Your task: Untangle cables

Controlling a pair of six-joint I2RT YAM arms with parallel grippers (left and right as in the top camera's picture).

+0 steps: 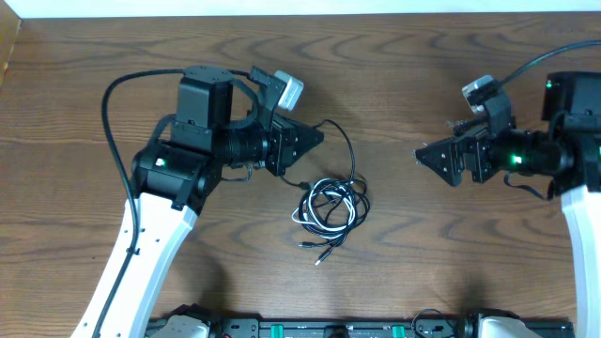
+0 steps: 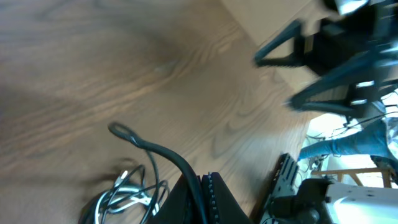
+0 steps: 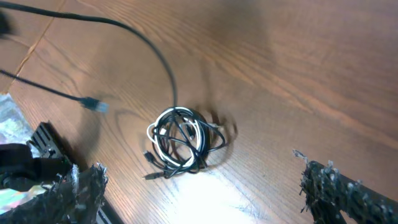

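1. The cables [image 1: 329, 204] lay in a tangled coil, black strands with one white, on the tabletop [image 1: 394, 75] between the arms, nearer the left one.
2. The left fingers [image 2: 214, 199] were pinched fully together on one black cable [image 2: 165, 153], which led back to the coil, its plug tip [image 2: 118, 130] jutting beyond them.
3. The right fingers [image 3: 336, 190] were spread wide, holding nothing, well apart from the coil.
4. The step in hand looked like drawing a first strand free; the coil itself seemed untouched.
5. The next move likely called for the right fingers to pin the coil while the left pulled slowly away, or the whole bundle might drag along.
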